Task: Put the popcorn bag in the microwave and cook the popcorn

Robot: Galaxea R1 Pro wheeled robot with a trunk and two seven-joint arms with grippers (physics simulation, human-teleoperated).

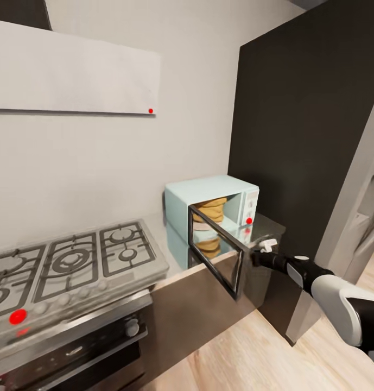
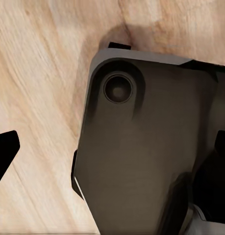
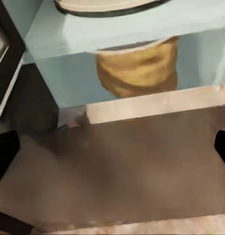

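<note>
Microwave [image 1: 211, 203]: sitting on steel desk [image 1: 262, 225] by dark wall panel, door [image 1: 216, 255] swinging open twd robot. Popcorn bag [image 1: 211, 209]: resting inside the cavity, upright; reflection showing on desk top. Right gripper [image 1: 262, 251]: hovering just off door's free edge, fingers spread, holding nothing. Left gripper [image 2: 112, 147]: fingers apart, empty, pointing at wood floor [image 2: 38, 73] over robot base. Gas hob [image 1: 73, 260]: lying further along the desk.

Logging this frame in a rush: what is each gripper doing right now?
Left gripper: open, empty, over the wood floor.
Right gripper: open, empty, in front of the open microwave with the popcorn bag inside.
</note>
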